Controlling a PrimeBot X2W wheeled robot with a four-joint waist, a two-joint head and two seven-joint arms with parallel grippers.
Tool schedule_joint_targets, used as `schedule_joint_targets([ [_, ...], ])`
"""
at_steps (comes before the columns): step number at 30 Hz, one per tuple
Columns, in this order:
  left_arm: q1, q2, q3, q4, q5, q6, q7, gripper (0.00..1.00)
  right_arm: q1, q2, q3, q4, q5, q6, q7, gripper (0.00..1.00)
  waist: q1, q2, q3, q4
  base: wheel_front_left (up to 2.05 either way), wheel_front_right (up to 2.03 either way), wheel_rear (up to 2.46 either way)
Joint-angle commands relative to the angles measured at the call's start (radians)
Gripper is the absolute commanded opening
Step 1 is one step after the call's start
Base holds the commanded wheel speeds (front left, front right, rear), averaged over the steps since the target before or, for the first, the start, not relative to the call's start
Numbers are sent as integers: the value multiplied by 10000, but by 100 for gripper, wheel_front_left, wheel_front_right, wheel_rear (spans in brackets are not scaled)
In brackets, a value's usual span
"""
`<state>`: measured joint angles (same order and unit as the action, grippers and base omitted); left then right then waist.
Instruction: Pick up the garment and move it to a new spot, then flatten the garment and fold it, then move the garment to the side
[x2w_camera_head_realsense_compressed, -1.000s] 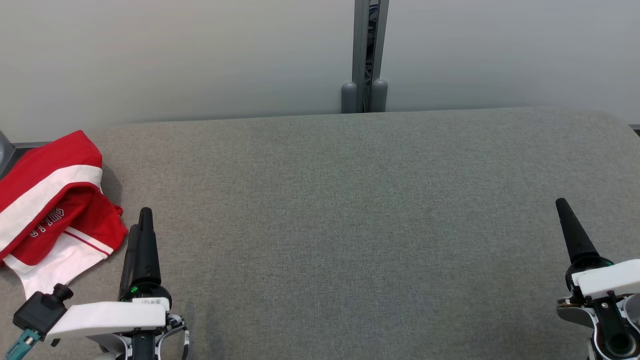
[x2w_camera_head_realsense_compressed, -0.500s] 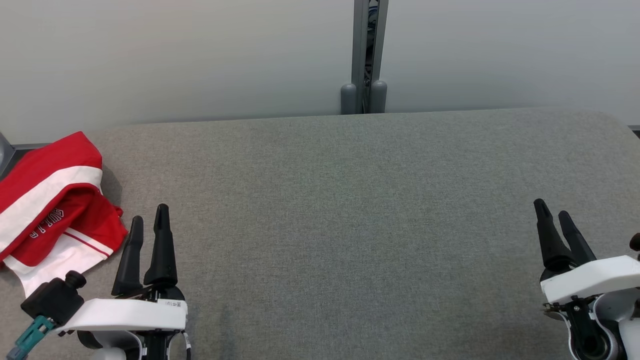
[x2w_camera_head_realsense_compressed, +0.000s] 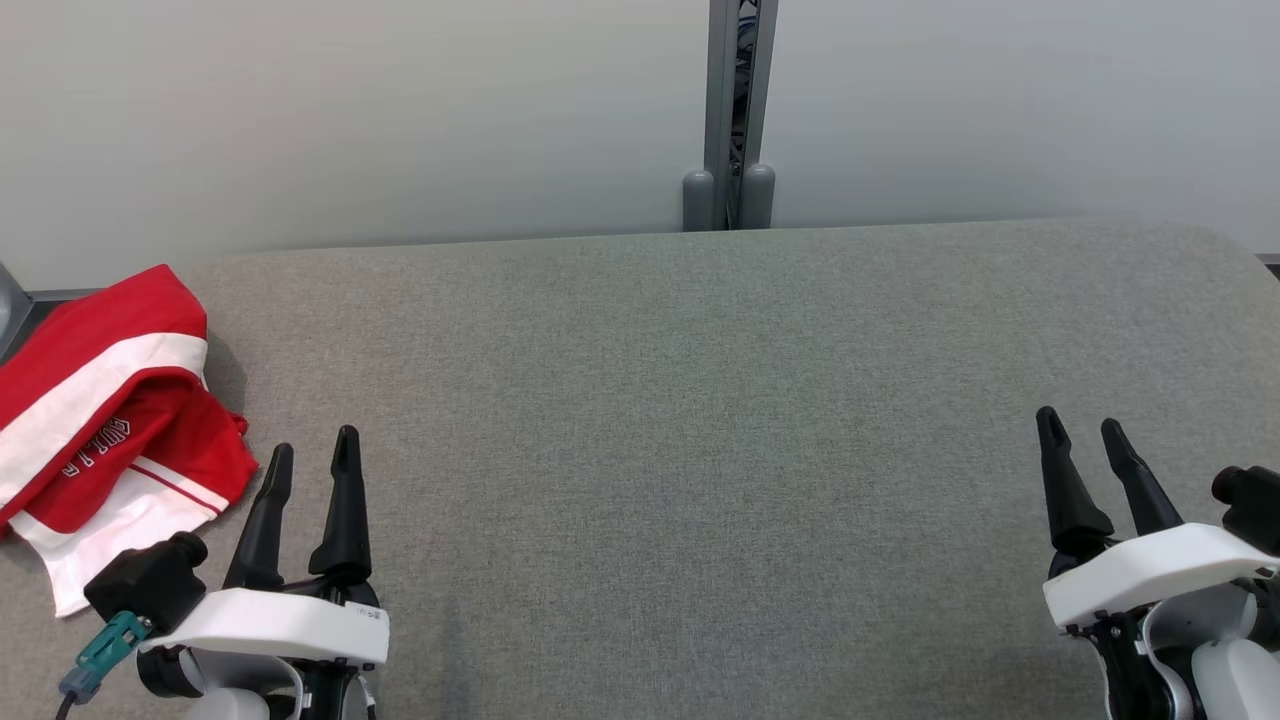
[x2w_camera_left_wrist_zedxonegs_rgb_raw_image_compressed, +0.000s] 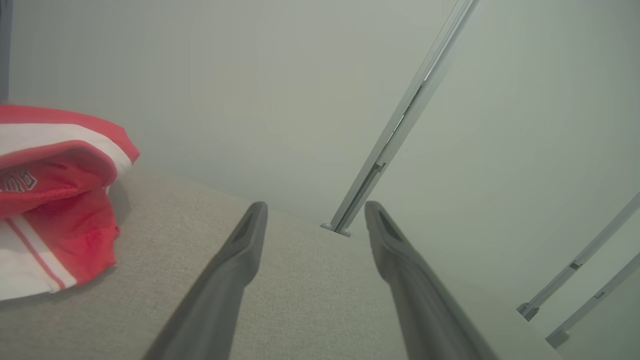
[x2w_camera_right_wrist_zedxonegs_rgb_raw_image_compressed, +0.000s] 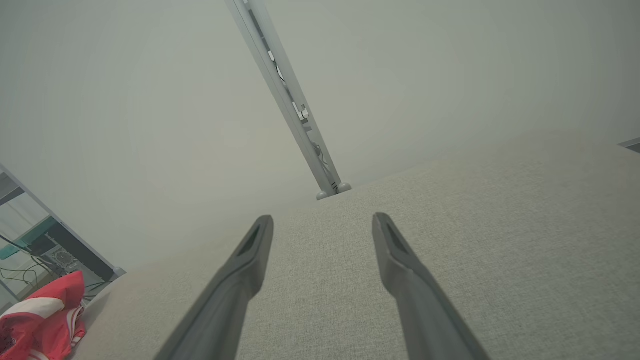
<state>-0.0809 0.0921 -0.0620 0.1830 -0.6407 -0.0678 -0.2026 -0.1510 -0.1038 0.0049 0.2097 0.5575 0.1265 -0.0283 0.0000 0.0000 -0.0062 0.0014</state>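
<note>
Left tool (x2w_camera_head_realsense_compressed: 315, 442): jaws spread wide, nothing held, raised well above the tabletop (x2w_camera_head_realsense_compressed: 700, 400), just beside the garment's near right corner and not touching it. Right tool (x2w_camera_head_realsense_compressed: 1078, 420): likewise wide open and empty, well apart at the opposite end.

Garment (x2w_camera_head_realsense_compressed: 110, 420): red-and-white, crumpled in overlapping layers at the tabletop's far left end, not yet picked up.

Risks, as judged:
- A pinch at the loose white hem may take one layer only, so the heap would trail or slip free on the lift.
- The heap lies close to the tabletop's left edge, so a sideways nudge from the fingers could push it over.
- The teal connector (x2w_camera_head_realsense_compressed: 100, 650) at the left wrist sits near the hem and could snag the cloth.
- Fingertips driven too low may catch the tabletop's woven covering.

Not determinable: the garment's left portion is cut off in the head view, so its type, full extent and any overhang are unknown. Its lettering is folded and unreadable.
</note>
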Motion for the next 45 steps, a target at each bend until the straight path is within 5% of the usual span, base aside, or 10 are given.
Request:
schedule_joint_targets([
  [1, -333, 113, 33, 36, 348, 62, 8, 100, -15, -59, 46, -69, -340, 51, -174, 100, 0, 0, -4, 5, 0, 0, 0],
  [45, -969, 315, 81, 1377, 3616, 426, 384, 100, 473, 377, 437, 488, -3434, 59, -1877, 100, 0, 0, 45, 64, 0, 0, 0],
])
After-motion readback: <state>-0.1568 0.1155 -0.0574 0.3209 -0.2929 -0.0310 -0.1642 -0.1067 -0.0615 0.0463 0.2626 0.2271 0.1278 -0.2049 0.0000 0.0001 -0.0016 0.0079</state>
